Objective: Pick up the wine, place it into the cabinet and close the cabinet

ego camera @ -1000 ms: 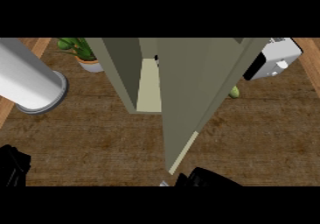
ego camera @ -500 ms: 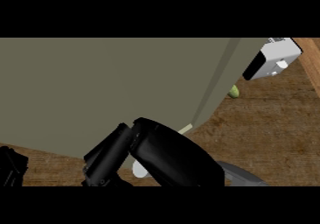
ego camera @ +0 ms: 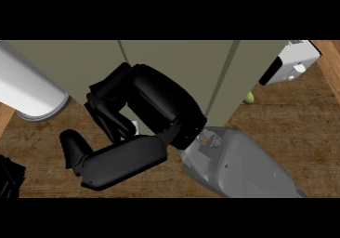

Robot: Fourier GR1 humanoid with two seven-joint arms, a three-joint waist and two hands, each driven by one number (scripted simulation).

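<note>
The olive-grey cabinet (ego camera: 186, 60) fills the upper middle of the head view, with vertical seams down its front. My right hand (ego camera: 155, 104) is raised close in front of it, its fingers (ego camera: 107, 114) curled in and nothing seen between them. Its grey forearm (ego camera: 241, 162) comes in from the lower right. Only a black part of my left hand (ego camera: 8, 179) shows at the lower left edge. The wine is nowhere in sight.
A white cylinder (ego camera: 25, 83) stands on the wooden counter (ego camera: 296, 121) at the left. A white appliance (ego camera: 289, 62) sits at the upper right, and a small green thing (ego camera: 249, 97) peeks out beside the cabinet.
The cabinet's door stood edge-on and open a second ago; now a flat front faces me. My right hand has risen from the lower edge up in front of the cabinet.
</note>
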